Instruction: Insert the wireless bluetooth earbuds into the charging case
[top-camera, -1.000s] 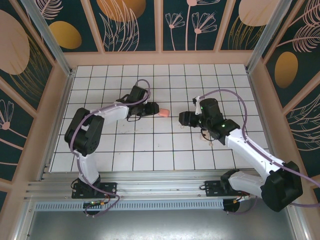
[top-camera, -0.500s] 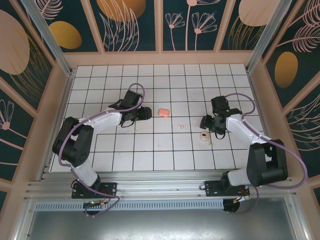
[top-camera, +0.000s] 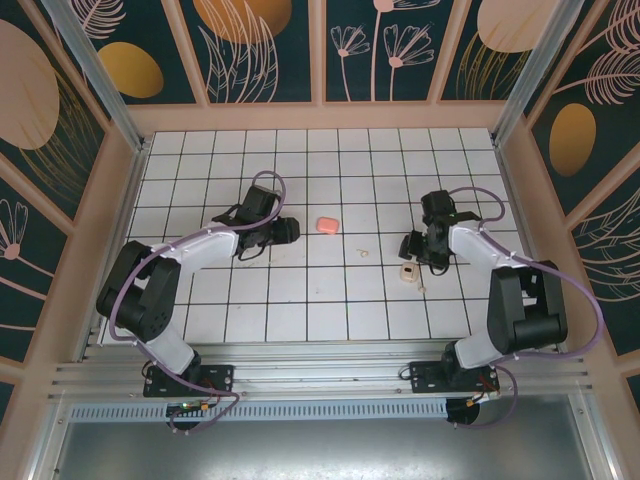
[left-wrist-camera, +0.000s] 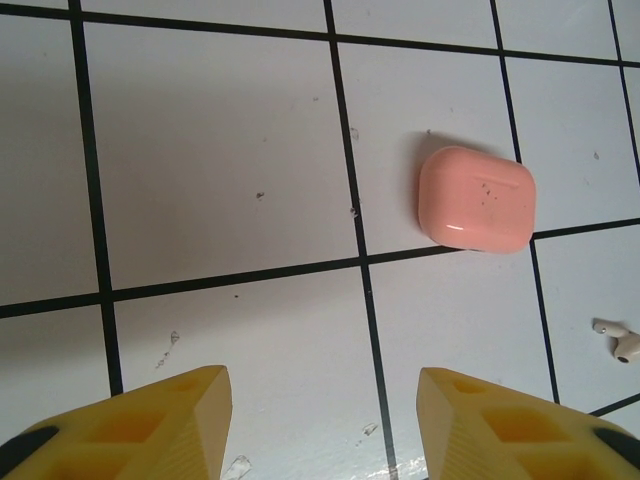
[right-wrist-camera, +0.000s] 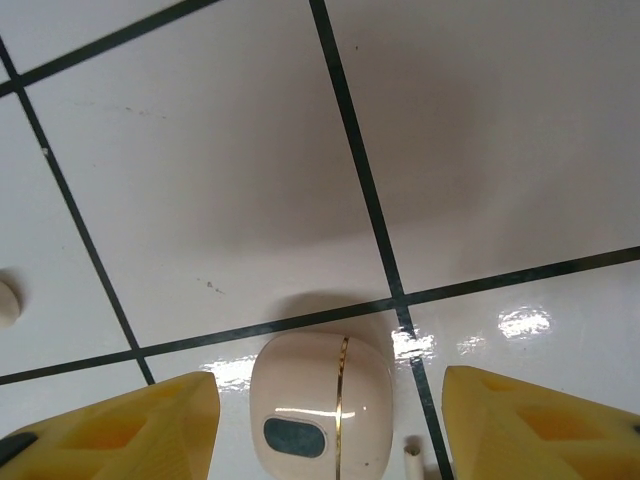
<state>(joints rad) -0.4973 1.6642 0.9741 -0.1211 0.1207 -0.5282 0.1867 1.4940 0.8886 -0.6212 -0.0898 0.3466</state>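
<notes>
my left claw (left-wrist-camera: 320, 380): released, fingers spread, nothing between, hanging low over tiled floor (left-wrist-camera: 220, 170). charging case (left-wrist-camera: 476, 197) lies lid shut on tile near claw, to its right, not touching. earbuds (left-wrist-camera: 620, 340), tiny pale bits, on floor right of case and nearer, apart from it. my right claw (right-wrist-camera: 328, 375): also spread, gripping nothing. beige rounded thing (right-wrist-camera: 320, 420) with dark hole sits on floor between fingers, untouched.

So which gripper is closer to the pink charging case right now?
Left. The left gripper sits just left of the charging case; the right gripper is farther off on its other side, by a beige object.
</notes>
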